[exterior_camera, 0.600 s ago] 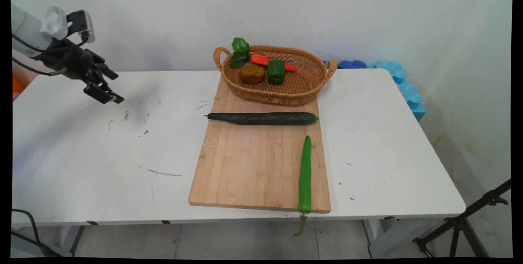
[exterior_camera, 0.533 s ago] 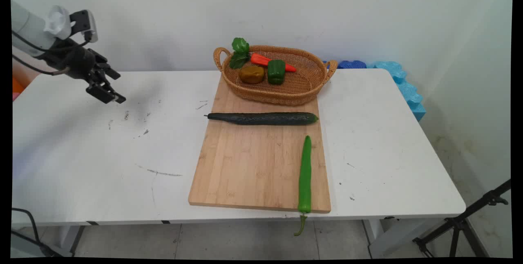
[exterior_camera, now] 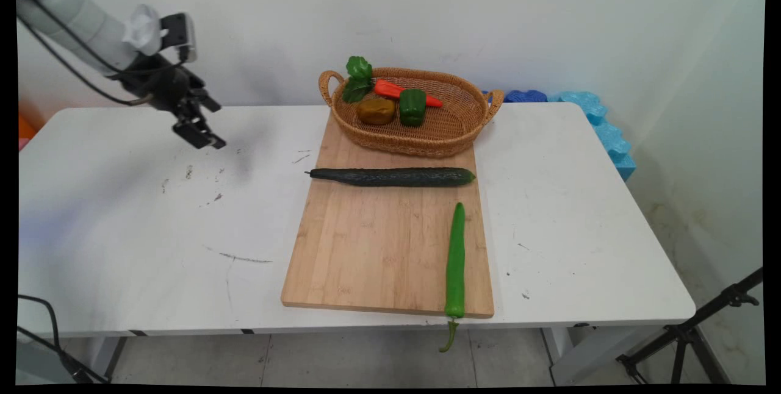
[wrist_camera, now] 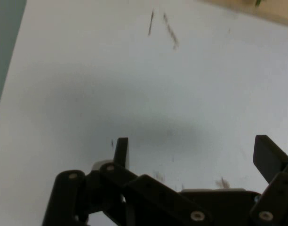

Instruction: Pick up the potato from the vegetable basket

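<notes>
From above the table's near side, the gripper (exterior_camera: 204, 132) is hanging over the bare left part of the white table (exterior_camera: 122, 229), well apart from everything else, its jaws spread and holding nothing. A wooden cutting board (exterior_camera: 378, 247) is lying in the middle, with a dark cucumber (exterior_camera: 390, 176) stretching across it and a long green chili pepper (exterior_camera: 455, 260) running along its right edge, stem poking past the table's near edge. A wicker basket (exterior_camera: 451, 128) is sitting at the board's far end, holding a carrot (exterior_camera: 390, 89), a green bell pepper (exterior_camera: 412, 107), a brown potato (exterior_camera: 376, 110) and leafy greens (exterior_camera: 358, 77).

From the hand, the two fingers (wrist_camera: 121, 151) are standing wide apart over scuffed white tabletop, empty between them.
</notes>
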Robot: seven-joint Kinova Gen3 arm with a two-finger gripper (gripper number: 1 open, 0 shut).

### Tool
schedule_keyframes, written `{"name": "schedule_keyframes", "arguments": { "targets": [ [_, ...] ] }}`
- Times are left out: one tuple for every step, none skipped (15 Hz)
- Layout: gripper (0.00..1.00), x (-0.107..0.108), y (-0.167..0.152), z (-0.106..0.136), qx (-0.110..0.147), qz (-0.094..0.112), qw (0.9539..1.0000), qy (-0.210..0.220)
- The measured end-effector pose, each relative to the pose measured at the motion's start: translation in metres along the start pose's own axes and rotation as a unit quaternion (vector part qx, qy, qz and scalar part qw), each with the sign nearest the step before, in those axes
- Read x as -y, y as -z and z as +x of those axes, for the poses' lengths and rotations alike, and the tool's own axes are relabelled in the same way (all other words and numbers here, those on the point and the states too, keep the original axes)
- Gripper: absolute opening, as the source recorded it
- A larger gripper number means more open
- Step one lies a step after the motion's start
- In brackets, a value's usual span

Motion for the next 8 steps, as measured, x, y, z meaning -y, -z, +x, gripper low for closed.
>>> {"name": "schedule_keyframes", "arguments": {
  "targets": [
    [1.0, 0.001, -0.005, 0.012, -0.003, -0.001, 0.9999, -0.01],
    [1.0, 0.002, -0.011, 0.024, -0.007, -0.002, 0.9998, -0.021],
    [1.0, 0.002, -0.015, 0.034, -0.01, -0.002, 0.9995, -0.029],
    [1.0, 0.003, -0.019, 0.041, -0.013, -0.002, 0.9993, -0.035],
    [1.0, 0.005, -0.024, 0.053, -0.017, -0.003, 0.9989, -0.044],
    [1.0, 0.006, -0.027, 0.06, -0.019, -0.003, 0.9986, -0.049],
    [1.0, 0.007, -0.032, 0.07, -0.023, -0.003, 0.9981, -0.056],
    [1.0, 0.009, -0.038, 0.083, -0.028, -0.004, 0.9975, -0.065]
  ]
}}
